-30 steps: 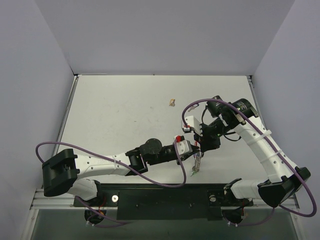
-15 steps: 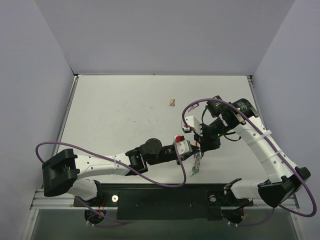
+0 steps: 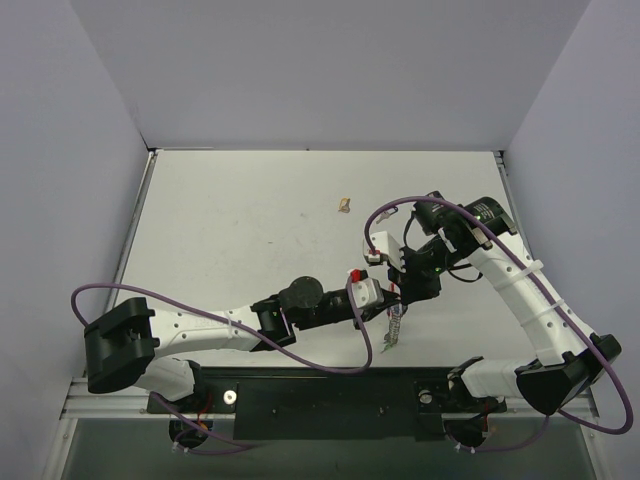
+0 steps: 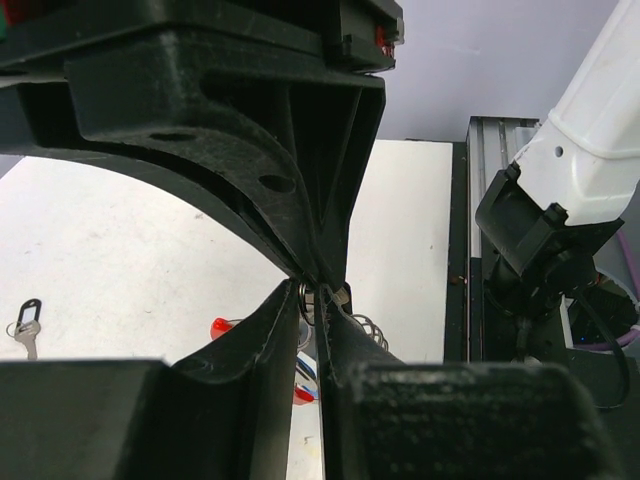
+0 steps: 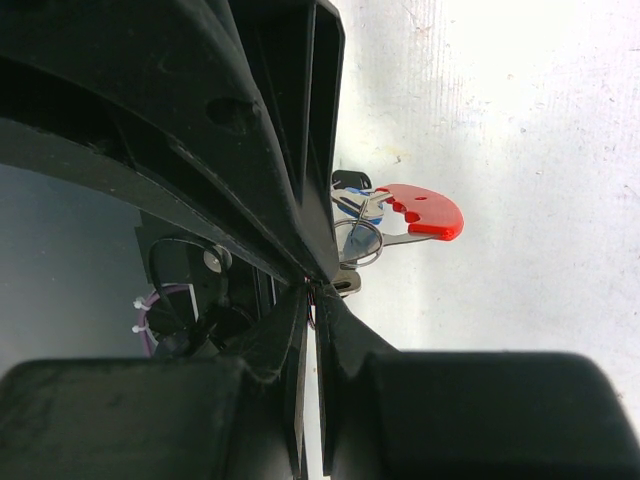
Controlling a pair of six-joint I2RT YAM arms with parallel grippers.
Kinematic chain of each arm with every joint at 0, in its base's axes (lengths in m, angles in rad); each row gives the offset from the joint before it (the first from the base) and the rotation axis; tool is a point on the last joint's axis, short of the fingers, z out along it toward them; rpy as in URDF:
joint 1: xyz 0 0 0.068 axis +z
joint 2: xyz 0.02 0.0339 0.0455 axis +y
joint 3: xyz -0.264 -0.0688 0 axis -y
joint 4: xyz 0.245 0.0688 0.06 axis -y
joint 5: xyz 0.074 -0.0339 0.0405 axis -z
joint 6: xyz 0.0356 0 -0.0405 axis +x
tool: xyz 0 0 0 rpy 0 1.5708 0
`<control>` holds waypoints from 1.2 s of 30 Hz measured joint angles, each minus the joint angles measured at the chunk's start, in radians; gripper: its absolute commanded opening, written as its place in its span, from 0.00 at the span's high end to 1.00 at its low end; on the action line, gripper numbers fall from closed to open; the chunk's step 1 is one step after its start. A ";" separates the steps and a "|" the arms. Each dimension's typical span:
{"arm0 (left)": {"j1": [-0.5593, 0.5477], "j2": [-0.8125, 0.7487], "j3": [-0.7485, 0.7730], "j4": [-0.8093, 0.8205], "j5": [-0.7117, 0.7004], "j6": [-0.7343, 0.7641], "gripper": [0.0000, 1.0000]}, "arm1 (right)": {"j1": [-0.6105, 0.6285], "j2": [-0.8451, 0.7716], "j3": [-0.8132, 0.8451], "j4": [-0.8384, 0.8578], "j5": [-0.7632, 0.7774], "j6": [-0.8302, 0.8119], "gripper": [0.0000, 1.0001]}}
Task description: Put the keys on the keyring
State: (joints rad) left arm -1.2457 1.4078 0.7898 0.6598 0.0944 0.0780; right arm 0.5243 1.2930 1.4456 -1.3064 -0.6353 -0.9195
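A loose key point(image 4: 25, 325) lies on the table point(image 4: 120, 250), well left of my left fingers point(image 4: 262, 340), which are clamped on the keyring point(image 5: 357, 240). My right fingers point(image 5: 270, 340) pinch it opposite. I'd part the coil gently, without twisting.

Top external camera is looking steeply down from above and behind the arm bases, taking in the whole flat white table point(image 3: 230, 220) from far off.

Left wrist camera is riding close behind the left gripper point(image 4: 313, 305), facing low across the table toward the right arm's black-and-white base point(image 4: 545, 230).

Right wrist camera is sitting tight behind the right gripper point(image 5: 310, 300), looking down onto the tabletop.

All three views are sharing the small keyring bunch with a red plastic tag point(image 3: 395, 325). It is showing tiny from above, while the keyring point(image 5: 420, 212) is close in the right wrist view.
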 measured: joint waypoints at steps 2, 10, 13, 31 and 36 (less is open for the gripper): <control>0.000 0.000 0.000 0.006 0.000 -0.007 0.81 | 0.000 0.000 0.000 -0.001 0.000 0.000 1.00; 0.003 0.000 0.000 0.019 0.000 -0.020 0.90 | -0.001 0.000 0.000 -0.005 0.000 0.000 1.00; 0.003 0.000 0.000 0.018 0.000 -0.018 0.83 | -0.001 -0.001 0.000 -0.005 -0.001 0.000 1.00; 0.005 0.000 0.000 0.010 0.009 -0.018 1.00 | -0.003 -0.001 0.000 -0.007 -0.003 -0.002 1.00; 0.005 0.000 0.000 0.020 0.010 -0.023 1.00 | -0.033 -0.009 0.000 -0.008 -0.027 -0.001 0.87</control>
State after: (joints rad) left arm -1.2407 1.4078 0.7898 0.6796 0.1047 0.0551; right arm 0.4915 1.2839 1.4456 -1.3144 -0.6624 -0.9207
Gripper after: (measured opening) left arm 0.020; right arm 0.037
